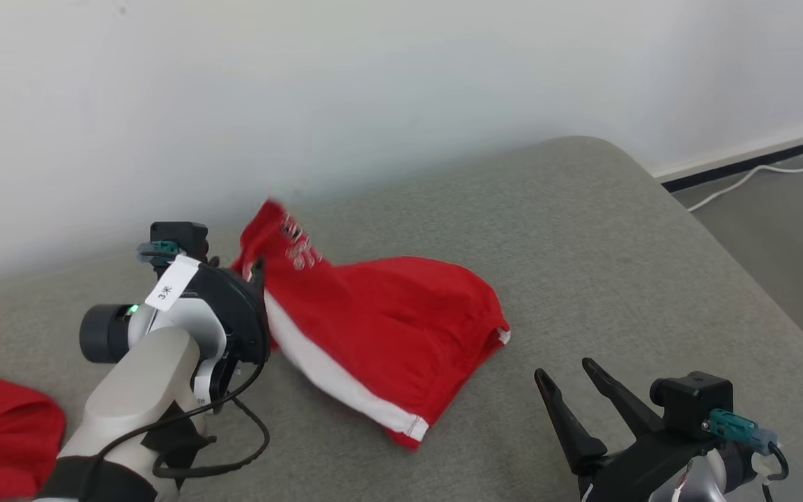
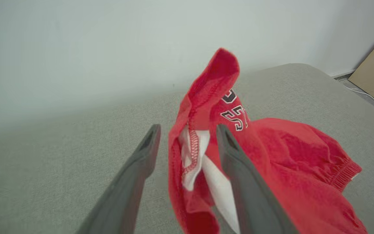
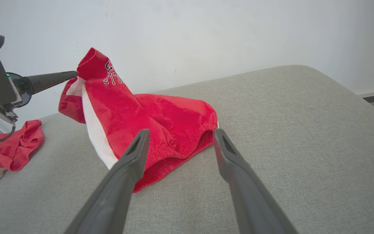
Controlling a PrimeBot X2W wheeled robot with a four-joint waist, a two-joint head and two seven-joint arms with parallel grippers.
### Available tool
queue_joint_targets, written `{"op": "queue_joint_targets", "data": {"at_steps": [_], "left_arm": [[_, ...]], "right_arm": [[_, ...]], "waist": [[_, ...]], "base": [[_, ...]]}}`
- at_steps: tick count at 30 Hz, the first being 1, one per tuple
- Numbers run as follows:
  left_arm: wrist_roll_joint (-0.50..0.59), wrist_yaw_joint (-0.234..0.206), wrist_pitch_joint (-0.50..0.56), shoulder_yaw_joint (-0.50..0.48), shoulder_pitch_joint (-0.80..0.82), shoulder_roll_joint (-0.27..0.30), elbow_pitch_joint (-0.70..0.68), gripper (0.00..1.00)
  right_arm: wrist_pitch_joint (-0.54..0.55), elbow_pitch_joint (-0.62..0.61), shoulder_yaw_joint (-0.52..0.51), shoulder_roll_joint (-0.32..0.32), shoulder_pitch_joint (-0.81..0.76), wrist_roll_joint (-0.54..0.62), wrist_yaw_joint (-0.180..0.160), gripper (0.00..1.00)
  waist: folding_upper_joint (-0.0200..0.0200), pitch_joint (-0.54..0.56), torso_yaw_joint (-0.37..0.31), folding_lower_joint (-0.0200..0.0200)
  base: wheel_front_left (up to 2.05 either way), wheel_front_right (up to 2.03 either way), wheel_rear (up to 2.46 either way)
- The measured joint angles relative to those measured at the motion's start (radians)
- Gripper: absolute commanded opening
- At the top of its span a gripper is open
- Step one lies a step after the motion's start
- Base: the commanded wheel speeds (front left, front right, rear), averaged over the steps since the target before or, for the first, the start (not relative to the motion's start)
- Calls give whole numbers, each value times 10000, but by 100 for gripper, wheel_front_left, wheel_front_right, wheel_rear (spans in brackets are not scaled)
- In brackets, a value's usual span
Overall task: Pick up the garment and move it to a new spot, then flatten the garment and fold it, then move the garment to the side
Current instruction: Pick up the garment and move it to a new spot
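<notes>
You are viewing the garment [image 1: 380, 328] lying bunched mid-cushion [image 1: 617, 244]. One corner is standing between the parted fingers of the open left pincer [image 2: 187, 130], at the garment's 9 o'clock. The right pincer [image 1: 565, 368], at 5 o'clock, is hovering open and empty. By this judgement, relocation is finishing, while flattening, folding and side placement are pending. Blur is obscuring any cloth-to-finger contact.

Bright, v. even light, garment [image 1: 380, 328] tip blurred
</notes>
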State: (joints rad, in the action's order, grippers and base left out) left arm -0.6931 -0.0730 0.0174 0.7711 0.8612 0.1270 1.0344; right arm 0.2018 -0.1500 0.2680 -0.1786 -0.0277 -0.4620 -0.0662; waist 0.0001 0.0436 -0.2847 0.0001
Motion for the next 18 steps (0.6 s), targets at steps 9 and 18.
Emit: {"op": "queue_joint_targets", "data": {"at_steps": [9,18], "left_arm": [[0,125,-431,-46,-182,125,178,100],[-186,581,-1827,-320,-1116,180,-817,100]], "right_arm": [[-98,134,-121,6,7,-31,-44,100],[-529,328,-418,188,7,-96,-136,100]], "waist": [[1,57,753,0],[0,370,1238,-2]], "base": [[0,0,0],[0,0,0]]}}
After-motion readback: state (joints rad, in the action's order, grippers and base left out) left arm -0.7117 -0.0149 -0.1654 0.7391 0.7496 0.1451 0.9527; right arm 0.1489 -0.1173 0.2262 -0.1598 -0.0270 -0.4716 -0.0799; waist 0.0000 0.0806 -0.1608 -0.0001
